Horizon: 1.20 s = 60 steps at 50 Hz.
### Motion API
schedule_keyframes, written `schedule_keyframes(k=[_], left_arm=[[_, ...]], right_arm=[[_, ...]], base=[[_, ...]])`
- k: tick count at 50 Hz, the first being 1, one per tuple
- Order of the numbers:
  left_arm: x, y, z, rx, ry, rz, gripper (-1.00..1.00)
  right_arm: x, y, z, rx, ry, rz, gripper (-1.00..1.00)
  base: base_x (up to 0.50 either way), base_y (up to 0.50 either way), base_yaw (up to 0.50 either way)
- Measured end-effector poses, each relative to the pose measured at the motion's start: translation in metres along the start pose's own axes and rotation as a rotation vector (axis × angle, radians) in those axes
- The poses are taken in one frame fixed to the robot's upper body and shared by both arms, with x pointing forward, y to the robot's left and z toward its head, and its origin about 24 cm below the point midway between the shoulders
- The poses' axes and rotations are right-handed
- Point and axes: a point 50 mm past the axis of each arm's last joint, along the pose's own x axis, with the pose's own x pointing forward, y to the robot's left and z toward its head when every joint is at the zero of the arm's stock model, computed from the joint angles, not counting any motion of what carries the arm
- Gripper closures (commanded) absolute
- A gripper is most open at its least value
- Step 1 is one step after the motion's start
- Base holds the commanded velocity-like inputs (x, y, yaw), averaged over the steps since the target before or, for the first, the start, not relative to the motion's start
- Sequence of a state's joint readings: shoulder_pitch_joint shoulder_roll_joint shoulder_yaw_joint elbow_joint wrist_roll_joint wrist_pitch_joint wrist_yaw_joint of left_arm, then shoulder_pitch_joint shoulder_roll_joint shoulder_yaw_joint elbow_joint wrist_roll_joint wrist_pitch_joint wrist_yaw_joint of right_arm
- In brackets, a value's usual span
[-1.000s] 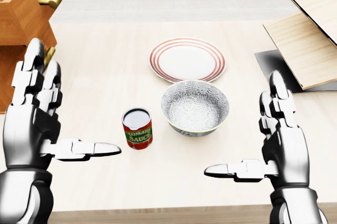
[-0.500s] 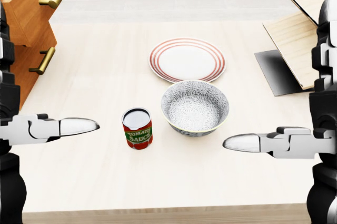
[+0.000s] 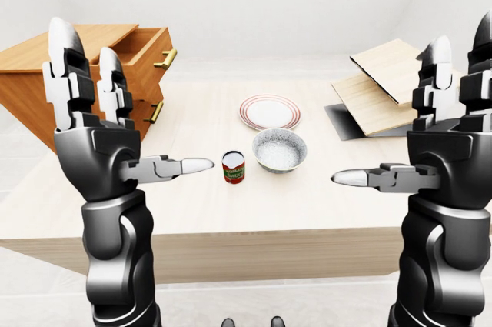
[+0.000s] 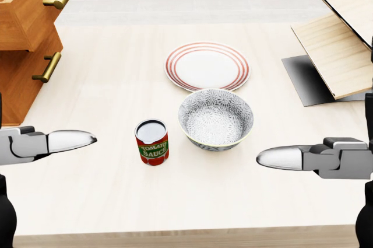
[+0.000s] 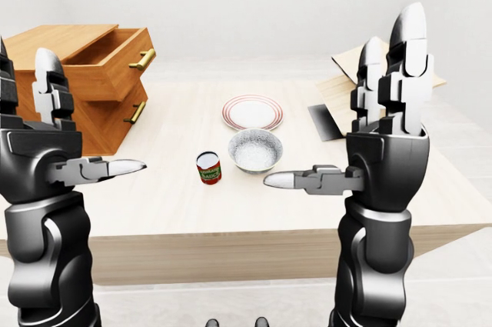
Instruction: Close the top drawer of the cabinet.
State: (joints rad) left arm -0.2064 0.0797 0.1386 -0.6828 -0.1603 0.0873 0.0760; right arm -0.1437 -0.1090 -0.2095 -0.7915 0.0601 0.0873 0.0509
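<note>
Both hands raised and spread, drawer open.
The left hand (image 3: 96,150) and right hand (image 5: 384,150) stood upright above the counter (image 4: 105,195), fingers extended, thumbs pointing inward, holding nothing. Between them sat a tomato sauce can (image 4: 152,142), a bowl (image 4: 215,119) and a plate (image 4: 207,65). The top drawer (image 5: 115,61) projected open from the cabinet (image 5: 54,42) at the left-eye view's upper left.

Can (image 4: 152,142) left of bowl (image 4: 215,119)
</note>
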Motion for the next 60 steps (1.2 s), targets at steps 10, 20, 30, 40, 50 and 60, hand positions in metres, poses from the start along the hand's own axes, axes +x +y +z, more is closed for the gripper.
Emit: schedule_keyframes(k=[10,20,30,40,50,60], left_arm=[[-0.0008,-0.0003,0.002,0.011,-0.007,-0.004,-1.0],[-0.0014,0.0001,0.0035,0.009,-0.011,-0.005,-1.0],[-0.0003,0.0017,0.0058,0.007,-0.023,0.002,-1.0],[0.0012,0.002,0.0084,0.008,-0.037,0.002,-1.0],[0.0016,0.0019,0.0087,0.01,-0.04,-0.001,-1.0],[0.0006,0.002,0.0075,0.012,-0.032,-0.001,-1.0]], right_arm=[[-0.0007,-0.0006,0.0003,-0.002,0.001,-0.002,-1.0],[-0.0016,0.0009,0.0007,-0.014,0.003,0.016,-1.0],[-0.0023,0.0031,-0.0005,-0.015,0.01,0.033,-1.0],[-0.0004,0.0046,-0.0004,-0.014,0.004,0.045,-1.0],[-0.0009,0.0045,-0.0012,-0.019,0.009,0.05,-1.0],[-0.0026,0.0046,-0.0014,-0.021,0.015,0.052,-1.0]], base=[[0.0,0.0,0.0],[0.0,0.33,0.0],[0.0,0.5,0.0],[0.0,0.5,0.0],[0.0,0.5,0.0],[0.02,0.5,0.0]])
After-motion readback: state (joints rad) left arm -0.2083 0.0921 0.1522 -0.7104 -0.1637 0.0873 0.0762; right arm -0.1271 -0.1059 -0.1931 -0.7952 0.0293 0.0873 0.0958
